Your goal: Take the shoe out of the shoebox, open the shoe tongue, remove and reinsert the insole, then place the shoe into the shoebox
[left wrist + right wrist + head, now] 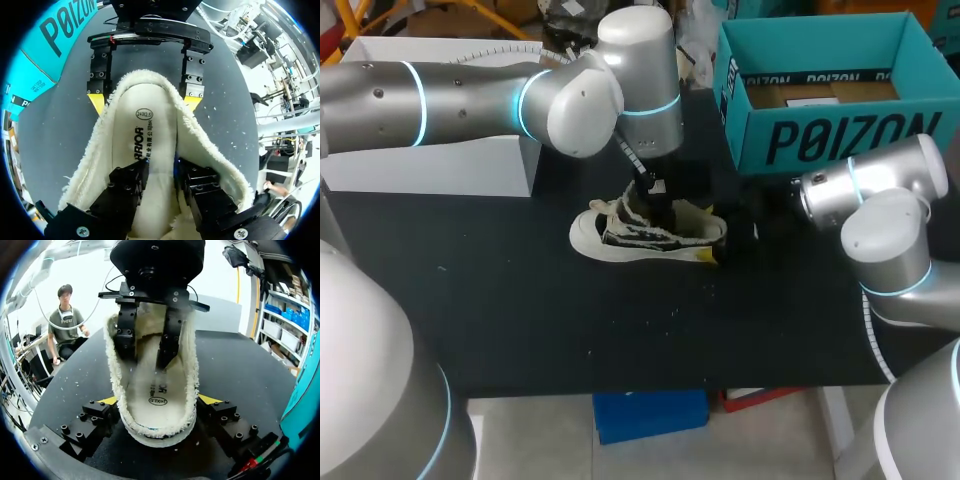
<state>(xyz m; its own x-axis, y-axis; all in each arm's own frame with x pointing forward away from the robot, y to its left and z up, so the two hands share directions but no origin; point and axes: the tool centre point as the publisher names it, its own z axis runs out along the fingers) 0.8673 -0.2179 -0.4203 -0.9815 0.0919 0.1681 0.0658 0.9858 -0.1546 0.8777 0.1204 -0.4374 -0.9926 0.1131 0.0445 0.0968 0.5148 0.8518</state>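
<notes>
Half done, by appearances: on the worktop (pixel 520 300), clear of the shoebox (pixel 840 140), the shoe (pixel 620 240) sits with its heel clamped between the fingers of the right gripper (pixel 159 401). The insole (pixel 145 135) lies inside it, under the parted, empty fingers of the left gripper (pixel 161 169). Reboxing certainly remains.

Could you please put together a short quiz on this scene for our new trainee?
1. Where does the shoe rest?
2. True or false: the jaws of the right gripper stand on either side of the shoe's heel.
3. Which one reaches into the shoe's opening: A, the left gripper; B, the right gripper; C, neither?
Key: 1. On the table, outside the shoebox. 2. True. 3. A.
</notes>
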